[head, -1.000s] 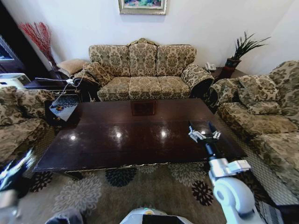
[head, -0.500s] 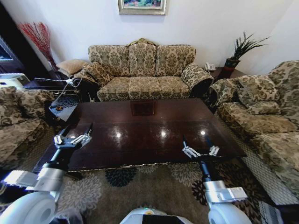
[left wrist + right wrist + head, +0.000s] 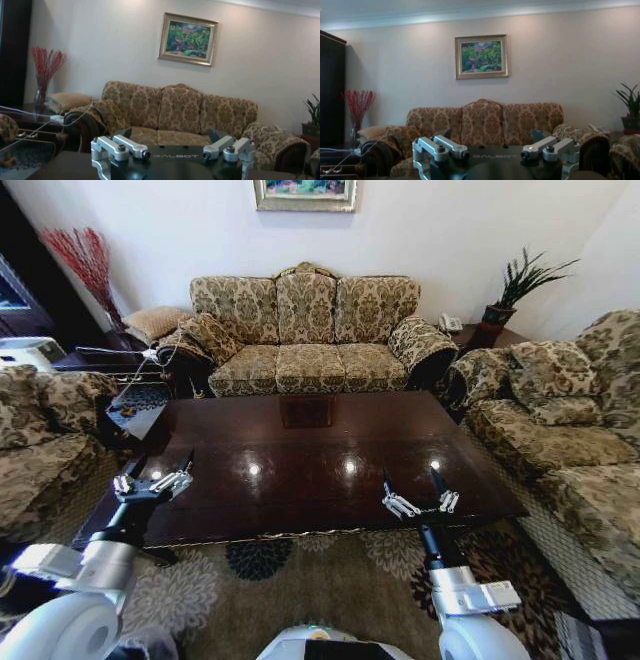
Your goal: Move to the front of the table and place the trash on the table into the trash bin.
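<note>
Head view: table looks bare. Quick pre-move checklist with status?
1. Robot faces the table from its front long edge: ok.
2. Trash on the tabletop: not ok, the glossy top carries just reflections and its square inlay.
3. Trash bin located: not ok, none seen on the rug or beside the sofas.
4. Left gripper open and holding nothing, over the table's left front edge: ok.
5. Right gripper open and holding nothing, over the table's right front edge: ok.
6. Both wrist cameras point level toward the sofa and wall, not down at the tabletop: not ok for checking the surface.
</note>
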Motion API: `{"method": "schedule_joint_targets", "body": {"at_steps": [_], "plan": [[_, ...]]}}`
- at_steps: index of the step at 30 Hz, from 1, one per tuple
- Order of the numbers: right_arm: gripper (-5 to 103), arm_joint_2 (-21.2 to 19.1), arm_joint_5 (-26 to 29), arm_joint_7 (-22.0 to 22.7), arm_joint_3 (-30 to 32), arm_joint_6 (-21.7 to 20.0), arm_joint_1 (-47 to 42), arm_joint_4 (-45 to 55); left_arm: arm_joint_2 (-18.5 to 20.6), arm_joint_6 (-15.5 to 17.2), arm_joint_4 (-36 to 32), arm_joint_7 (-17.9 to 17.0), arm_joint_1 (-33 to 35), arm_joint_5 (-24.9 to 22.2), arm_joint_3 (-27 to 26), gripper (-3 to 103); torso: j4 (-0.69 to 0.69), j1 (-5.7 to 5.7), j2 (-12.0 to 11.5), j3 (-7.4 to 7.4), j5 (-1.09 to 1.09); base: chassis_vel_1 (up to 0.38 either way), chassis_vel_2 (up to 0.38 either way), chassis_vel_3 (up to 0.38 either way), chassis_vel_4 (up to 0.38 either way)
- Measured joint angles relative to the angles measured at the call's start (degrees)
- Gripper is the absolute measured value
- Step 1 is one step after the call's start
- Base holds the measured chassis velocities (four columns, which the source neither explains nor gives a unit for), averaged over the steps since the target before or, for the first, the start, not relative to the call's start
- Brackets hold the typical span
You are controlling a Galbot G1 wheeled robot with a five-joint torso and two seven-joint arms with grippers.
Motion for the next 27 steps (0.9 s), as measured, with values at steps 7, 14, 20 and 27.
{"method": "schedule_joint_targets", "body": {"at_steps": [7, 14, 20, 27], "plan": [[100, 0.0, 0.1, 0.0, 0.1, 0.0, 0.0, 0.0, 0.0, 0.0, 0.2, 0.0, 0.0, -0.1, 0.0, 100, 0.0, 0.0, 0.0, 0.0, 0.0, 0.0, 0.0, 0.0, 0.0], [100, 0.0, 0.2, 0.0, 0.1, 0.0, 0.1, -0.1, 0.0, -0.1, 0.3, 0.0, 0.0, -0.1, -0.1, 100, 0.0, 0.0, 0.0, 0.0, 0.0, 0.0, 0.0, 0.0, 0.0], [100, 0.0, 0.2, 0.1, 0.1, 0.0, 0.1, -0.1, 0.0, -0.1, 0.3, 0.0, 0.0, -0.1, -0.1, 100, 0.0, 0.0, 0.0, 0.0, 0.0, 0.0, 0.0, 0.0, 0.0], [100, -0.1, 0.2, 0.1, 0.1, 0.0, 0.1, -0.1, 0.0, -0.1, 0.3, 0.0, -0.1, -0.2, -0.1, 100, 0.0, 0.0, 0.0, 0.0, 0.0, 0.0, 0.0, 0.0, 0.0]]}}
